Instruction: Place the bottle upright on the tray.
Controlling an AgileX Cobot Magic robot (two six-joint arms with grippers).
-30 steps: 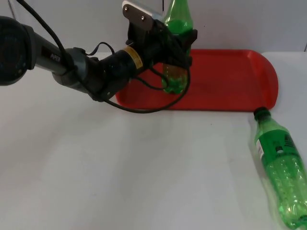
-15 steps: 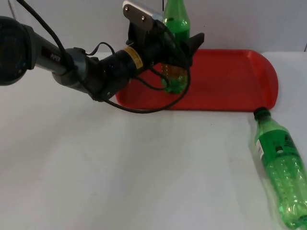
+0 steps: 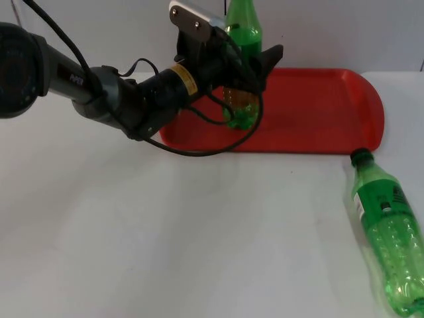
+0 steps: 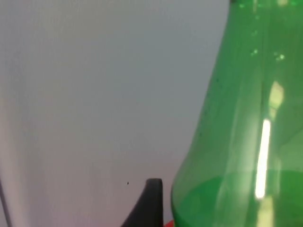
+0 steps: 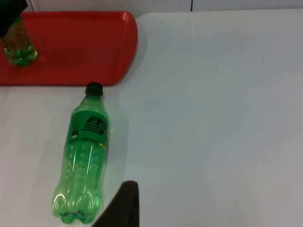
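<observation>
A green bottle [image 3: 242, 66] stands upright on the left part of the red tray [image 3: 318, 112], which lies at the far side of the white counter [image 3: 165, 232] against the grey wall [image 3: 331, 33]. The left hand [image 3: 255, 63] sits around the bottle's upper body with its fingers spread wide, one black finger [image 3: 270, 54] standing off to the right of the bottle with a gap between them, so the bottle stands on its own base. In the left wrist view the green bottle [image 4: 241, 132] is very close, beside a black fingertip [image 4: 147, 203]. A second green bottle [image 3: 387, 232] lies on its side on the counter at the near right, its black cap [image 3: 358, 158] pointing toward the tray's near right corner, just off the tray. The right wrist view looks down on this lying bottle [image 5: 84, 156] and the tray [image 5: 85, 47]; I cannot tell the state of the right hand, of which one black fingertip [image 5: 120, 208] is seen.
</observation>
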